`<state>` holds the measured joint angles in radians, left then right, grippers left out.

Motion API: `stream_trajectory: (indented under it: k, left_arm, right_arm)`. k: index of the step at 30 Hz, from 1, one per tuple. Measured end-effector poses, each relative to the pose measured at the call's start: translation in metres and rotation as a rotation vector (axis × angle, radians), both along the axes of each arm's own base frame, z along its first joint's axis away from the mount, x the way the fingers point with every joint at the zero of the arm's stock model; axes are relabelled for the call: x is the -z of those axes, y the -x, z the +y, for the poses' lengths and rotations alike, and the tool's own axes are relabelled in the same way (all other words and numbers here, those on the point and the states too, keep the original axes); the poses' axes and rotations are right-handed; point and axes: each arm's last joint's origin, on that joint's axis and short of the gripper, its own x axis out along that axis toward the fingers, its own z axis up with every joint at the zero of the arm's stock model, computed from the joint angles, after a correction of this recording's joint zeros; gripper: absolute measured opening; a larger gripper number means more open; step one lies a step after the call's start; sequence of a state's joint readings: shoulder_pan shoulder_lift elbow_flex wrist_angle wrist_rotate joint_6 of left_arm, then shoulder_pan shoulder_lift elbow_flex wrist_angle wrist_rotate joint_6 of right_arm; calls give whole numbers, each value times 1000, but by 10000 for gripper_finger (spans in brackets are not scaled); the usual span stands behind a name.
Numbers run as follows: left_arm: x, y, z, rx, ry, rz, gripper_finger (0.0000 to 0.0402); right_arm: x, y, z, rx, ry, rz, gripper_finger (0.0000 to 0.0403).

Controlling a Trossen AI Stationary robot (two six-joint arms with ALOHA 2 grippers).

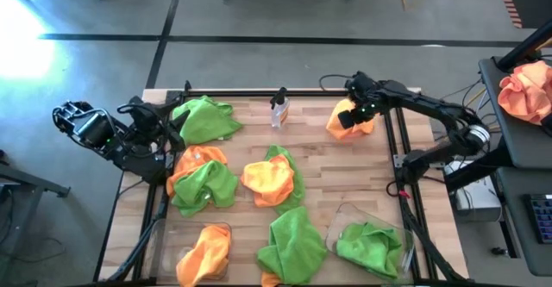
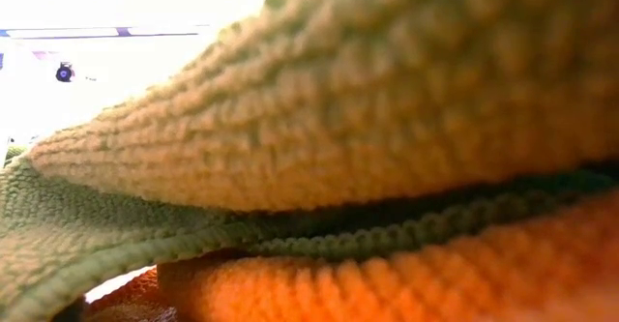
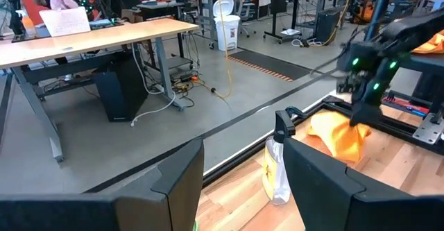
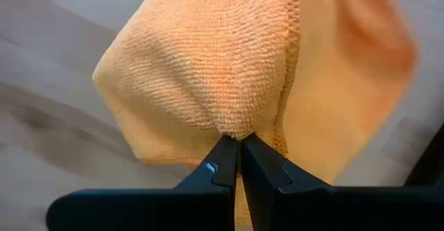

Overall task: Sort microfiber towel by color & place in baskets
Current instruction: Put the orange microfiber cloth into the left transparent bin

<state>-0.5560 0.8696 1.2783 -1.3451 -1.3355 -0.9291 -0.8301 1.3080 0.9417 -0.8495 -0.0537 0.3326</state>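
My right gripper [image 1: 356,109] is over the table's far right corner, shut on an orange microfiber towel [image 1: 348,121], which also shows in the left wrist view [image 3: 338,135]. My left gripper [image 3: 246,189] is open at the table's far left, beside a green towel [image 1: 207,119], and touches nothing. More towels lie on the wood: an orange and green pile [image 1: 203,180], an orange one [image 1: 267,180] and a green one [image 1: 293,240]. Two clear baskets stand at the near edge. The left one [image 1: 166,251] holds an orange towel, the right one [image 1: 345,211] a green towel. My right gripper pinches a gathered fold [image 4: 236,128] of the orange towel between its two fingertips [image 4: 223,163], coming from above. The towel hangs bunched below the fingers. Its lower end [image 3: 347,155] touches the table.
A small clear spray bottle [image 1: 279,110] stands at the far edge's middle. A peach cloth bundle [image 1: 526,93] lies on a side stand to the right of the table. Towels pressed against the lens [image 2: 319,119] fill the low view. Black frame rails [image 1: 399,149] border the table.
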Motion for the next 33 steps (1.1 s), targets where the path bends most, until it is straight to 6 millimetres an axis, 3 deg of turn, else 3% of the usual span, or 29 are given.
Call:
stream_trajectory:
  k: [7, 14, 20, 33]
  left_arm:
    - [6, -3, -2, 2, -1, 7, 182]
    - [14, -9, -6, 33, 32, 34, 182]
    - [17, -18, -12, 77, 34, 100, 182]
    - [16, -50, -33, 167, 62, 102, 182]
  right_arm:
    - [-40, 1, 27, 54, 108, -202, 9]
    - [-73, -18, 57, 40, 179, -493, 9]
    - [-92, -43, 88, -37, 173, -687, 9]
    - [-135, -116, 140, -230, 323, -696, 9]
